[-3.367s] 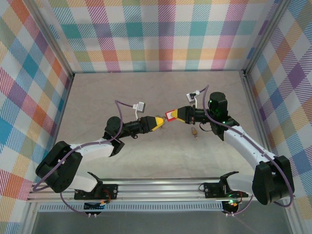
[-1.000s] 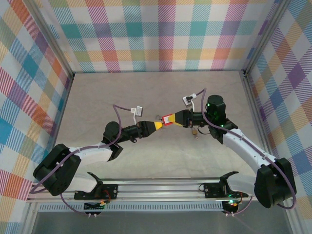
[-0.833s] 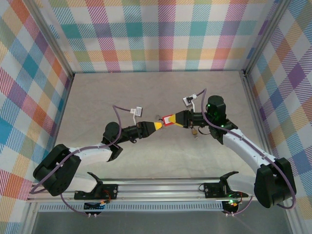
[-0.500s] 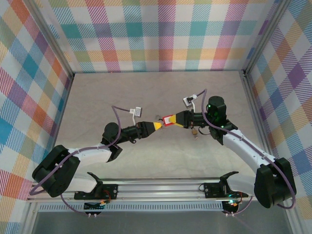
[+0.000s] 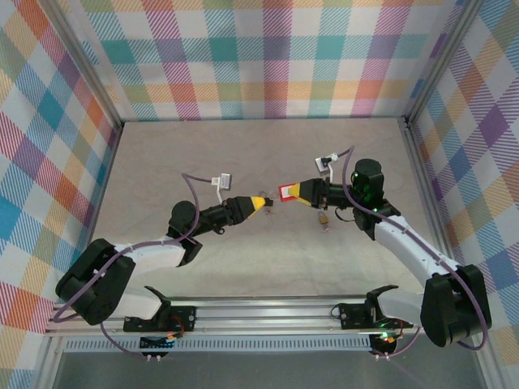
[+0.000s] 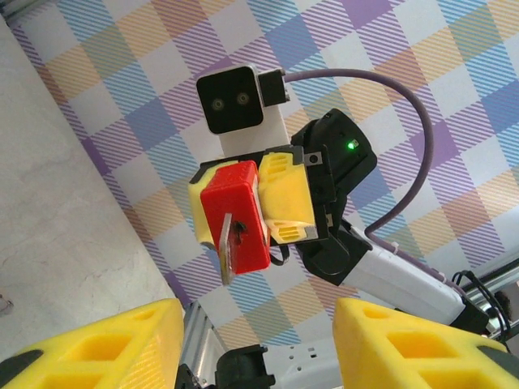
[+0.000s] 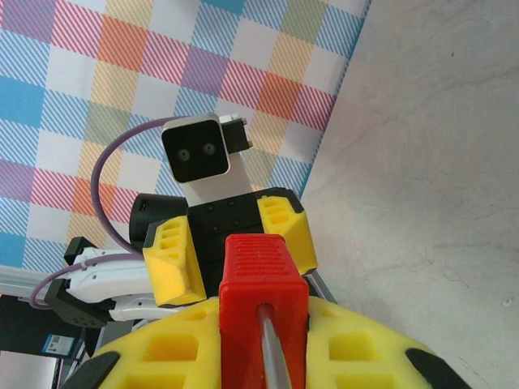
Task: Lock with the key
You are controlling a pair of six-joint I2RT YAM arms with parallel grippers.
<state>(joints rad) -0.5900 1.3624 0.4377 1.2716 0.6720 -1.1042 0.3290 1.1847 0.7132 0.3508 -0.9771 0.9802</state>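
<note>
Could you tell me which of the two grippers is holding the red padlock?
The right gripper: it is shut on the red padlock, while the left gripper faces it open, with nothing held.

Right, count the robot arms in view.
2. The left arm comes from the near left, the right arm from the near right; their tips face each other mid-table.

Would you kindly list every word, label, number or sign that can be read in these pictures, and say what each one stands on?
No text can be read in these pictures.
red padlock: the faces shown are plain, with no lettering.
key: bare metal, no stamp legible.
blue sticker on the dark box by the rail: too small and blurred to read.
</note>
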